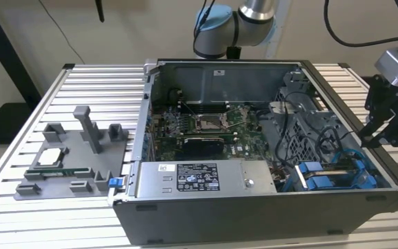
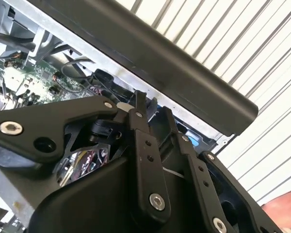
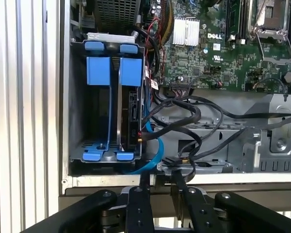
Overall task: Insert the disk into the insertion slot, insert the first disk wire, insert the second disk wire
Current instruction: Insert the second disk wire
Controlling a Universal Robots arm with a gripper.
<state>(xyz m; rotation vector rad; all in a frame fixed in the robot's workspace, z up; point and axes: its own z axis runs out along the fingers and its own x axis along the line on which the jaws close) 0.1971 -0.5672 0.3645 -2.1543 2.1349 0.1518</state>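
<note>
Computer case (image 1: 254, 218), lid off, lies on my slatted metal worktop (image 1: 95, 88). In the exterior view my black tool (image 1: 368, 137) hangs at the centre right of the frame, just outside the case wall on the exterior view's right. In both wrist views the tool (image 3: 160, 179) (image 2: 153, 109) has its two fingers (image 3: 140, 199) a little apart. They grip nothing, and the case rim shows through the gap.

The disk (image 1: 327, 176) sits at the lower right of the exterior view, upright in its bright blue carrier inside the insertion slot (image 1: 292, 179). In the first wrist view the disk (image 3: 131, 111) stands in the grey sheet-metal insertion slot (image 3: 77, 97), beside a second blue carrier (image 3: 98, 73).

A light-blue cable (image 3: 154, 158) curves past the end of the disk. I cannot tell whether it is plugged in. Black cables (image 3: 194, 116) loop just beside the bay, over the grey metal floor of the case.

In the exterior view the green motherboard (image 1: 206, 124) fills the middle of the case. The grey power supply box (image 1: 206, 177) lies below it in the frame. A grey parts tray (image 1: 74, 155) rests on the worktop at the centre left.
</note>
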